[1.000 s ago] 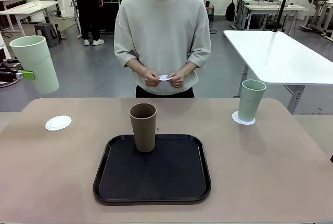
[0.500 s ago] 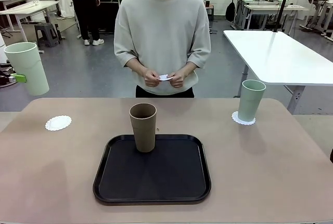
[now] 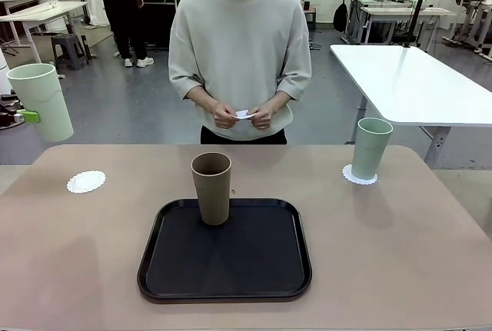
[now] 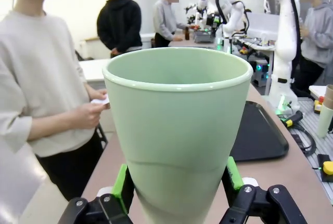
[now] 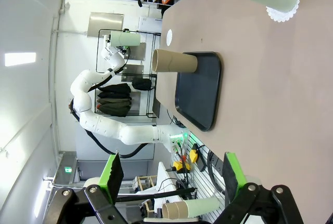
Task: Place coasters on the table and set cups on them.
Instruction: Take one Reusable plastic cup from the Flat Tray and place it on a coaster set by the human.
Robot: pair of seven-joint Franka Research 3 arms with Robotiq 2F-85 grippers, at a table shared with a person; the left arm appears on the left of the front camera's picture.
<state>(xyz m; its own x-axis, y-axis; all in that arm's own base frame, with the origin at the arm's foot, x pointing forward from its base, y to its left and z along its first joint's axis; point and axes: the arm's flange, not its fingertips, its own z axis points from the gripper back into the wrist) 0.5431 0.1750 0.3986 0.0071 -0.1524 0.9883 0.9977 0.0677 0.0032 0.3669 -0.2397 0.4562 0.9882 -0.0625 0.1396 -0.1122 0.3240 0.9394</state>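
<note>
We note left hand (image 4: 177, 180) clamped low on mint cup (image 3: 42, 100), aloft beyond the bench (image 3: 400, 254)'s left end, short of the bare coaster (image 3: 86, 182); right hand (image 5: 169, 174) gapes, empty. Risk: cup, seemingly tilted, lands off-centre and shoves the light coaster.

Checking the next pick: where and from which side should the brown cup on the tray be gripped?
Grip the brown cup across its wall at mid-height, coming in level from the robot's side. It stands upright near the far edge of the black tray, handleless and tapering downward, with nothing close by, so a side pinch likely holds best.
</note>
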